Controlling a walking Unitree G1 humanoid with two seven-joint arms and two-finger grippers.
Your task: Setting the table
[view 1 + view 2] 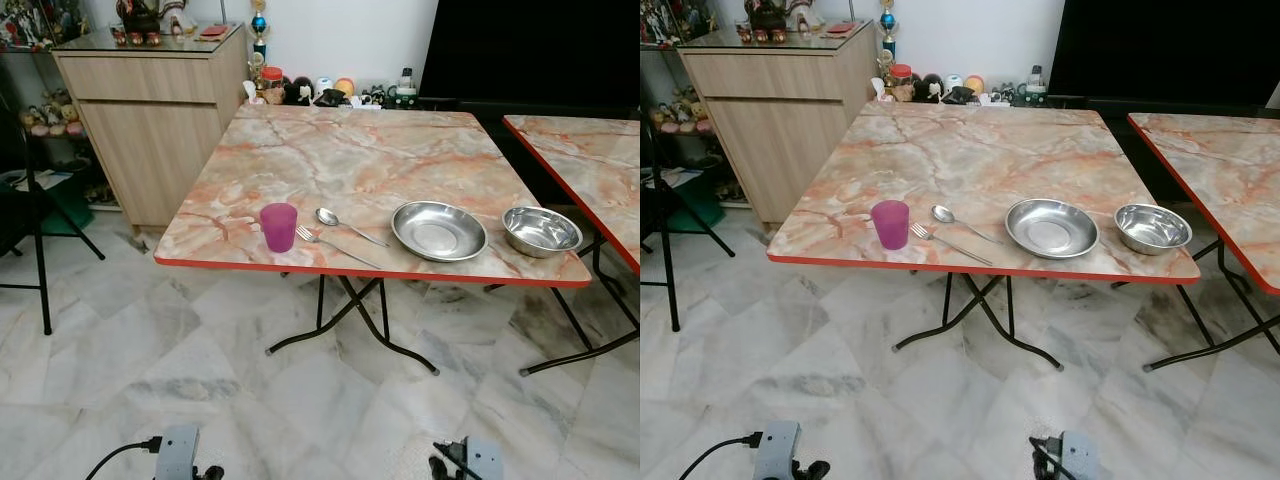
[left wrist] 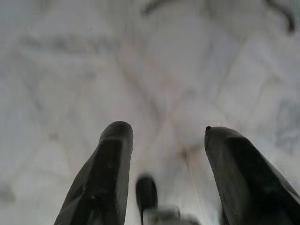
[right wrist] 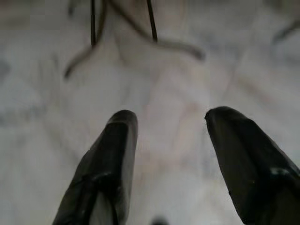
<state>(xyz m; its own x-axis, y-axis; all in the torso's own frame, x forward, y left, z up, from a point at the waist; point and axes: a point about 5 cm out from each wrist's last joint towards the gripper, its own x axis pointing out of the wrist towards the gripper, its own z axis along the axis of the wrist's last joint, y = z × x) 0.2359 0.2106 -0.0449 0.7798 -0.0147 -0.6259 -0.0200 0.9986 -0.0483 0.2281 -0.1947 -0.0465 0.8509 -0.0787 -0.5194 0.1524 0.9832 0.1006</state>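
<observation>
Marble-pattern folding table with red edge (image 1: 350, 160) carries a row along its near edge: translucent purple plastic cup (image 1: 278, 227) upright at the left, then a steel fork (image 1: 335, 246) and steel spoon (image 1: 347, 225) lying side by side just beside it, a shallow round steel plate (image 1: 439, 230), and a small steel bowl (image 1: 541, 231) near the right corner, none touching. Left gripper (image 2: 166, 136) and right gripper (image 3: 169, 119) both hang low over the pale marble floor tiles (image 1: 150, 350), fingers spread wide apart, nothing held. Second matching table (image 1: 590, 160) stands to the right, wooden cabinet (image 1: 150, 120) behind on the left.
</observation>
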